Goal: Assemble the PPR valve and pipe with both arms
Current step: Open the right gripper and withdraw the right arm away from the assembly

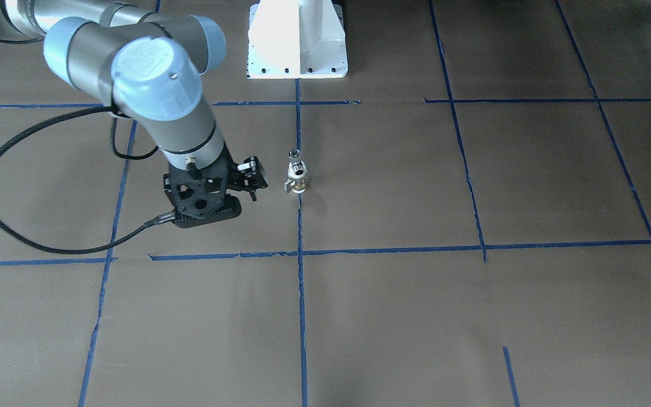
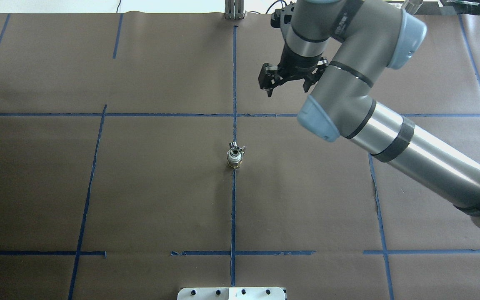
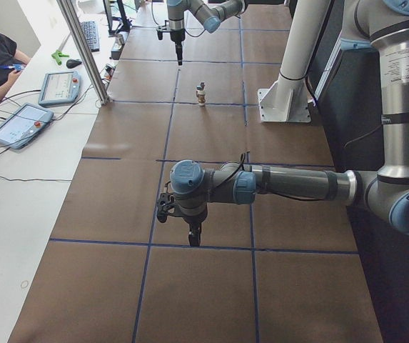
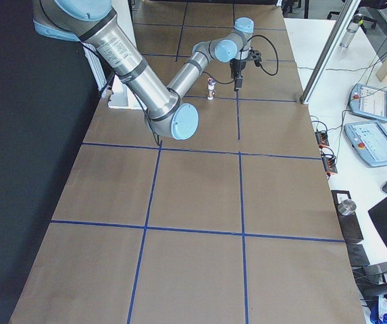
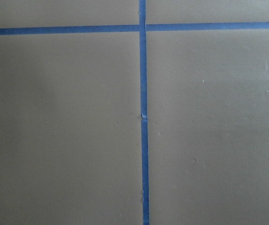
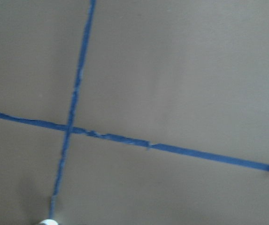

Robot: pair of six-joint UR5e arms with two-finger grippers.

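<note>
Right end effector [image 1: 208, 219], left end effector [image 3: 194, 238] point down.

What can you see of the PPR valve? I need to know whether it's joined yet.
The PPR valve is a small stubby cylinder standing upright on the brown table, on the central blue tape line. It looks white plastic with a brass-coloured metal band and a tiny side lever. The shiny chrome pipe appears seated on its top end, so it looks joined. Nothing else touches it.
</note>
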